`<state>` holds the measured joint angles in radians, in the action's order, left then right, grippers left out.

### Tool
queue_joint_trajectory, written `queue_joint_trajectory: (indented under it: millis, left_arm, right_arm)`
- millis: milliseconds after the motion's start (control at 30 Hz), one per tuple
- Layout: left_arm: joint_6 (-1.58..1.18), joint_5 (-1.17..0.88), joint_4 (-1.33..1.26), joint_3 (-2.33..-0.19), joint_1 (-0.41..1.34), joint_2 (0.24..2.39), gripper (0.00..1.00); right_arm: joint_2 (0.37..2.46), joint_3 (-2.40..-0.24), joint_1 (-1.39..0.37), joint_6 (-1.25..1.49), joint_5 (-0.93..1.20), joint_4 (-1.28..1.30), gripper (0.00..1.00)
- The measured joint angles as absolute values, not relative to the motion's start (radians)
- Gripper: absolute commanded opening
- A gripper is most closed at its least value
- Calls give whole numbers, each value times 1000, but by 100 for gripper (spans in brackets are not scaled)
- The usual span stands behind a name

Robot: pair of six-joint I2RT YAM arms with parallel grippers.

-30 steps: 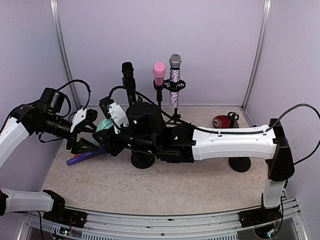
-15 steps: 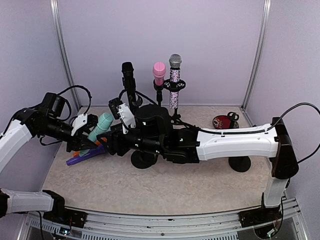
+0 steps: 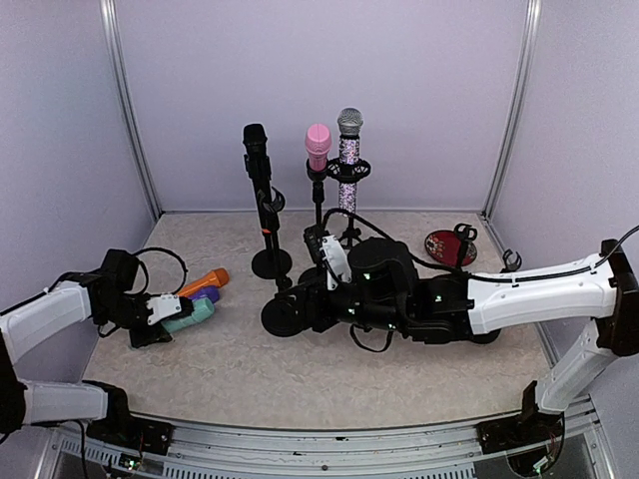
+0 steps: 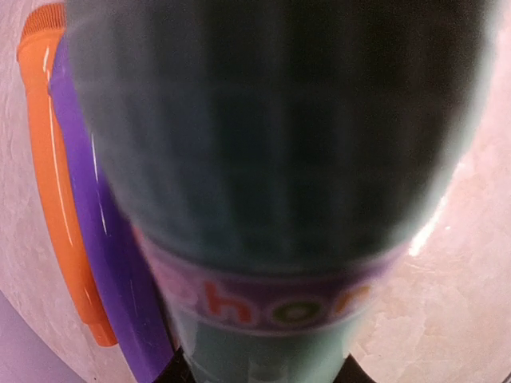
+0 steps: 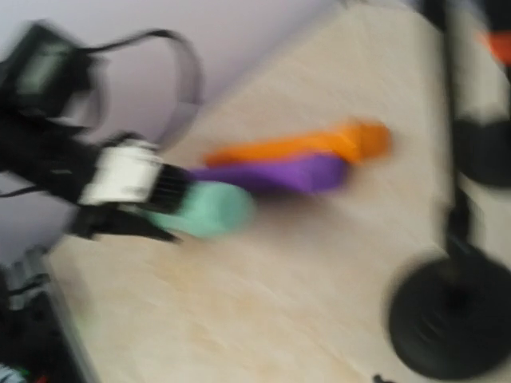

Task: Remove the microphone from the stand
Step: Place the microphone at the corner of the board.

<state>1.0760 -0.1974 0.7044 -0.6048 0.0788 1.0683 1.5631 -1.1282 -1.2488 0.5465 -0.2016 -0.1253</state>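
A teal microphone (image 4: 271,159) fills the left wrist view. A purple band (image 4: 279,299) wraps around its body and carries coloured lower-case letters. Three can be read: an orange "h", a green "o", and an orange letter that looks like "n". The word curves out of sight at both ends. In the other views, any lettering is too small or blurred to read.
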Motion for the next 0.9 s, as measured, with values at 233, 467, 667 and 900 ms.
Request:
queue_joint_trajectory:
  millis: [233,467,667,900]
  left_arm:
    - [1086,-67,532,-506,78,1137,54]
    - [1047,-32,419,-522,78,1242,66]
    - [999,-89,473,-594,78,1259,78]
    - [920,-255,625,-788,86,1230,84]
  right_arm:
    - [1558,-964,-1109,725,-141,-125,61]
    - [1560,-946,-1069,805,-46,-210,63]
    - [1599,-928,-1035,861,21,-297,61]
    - [1634,-875,-986,943,87,-373,56]
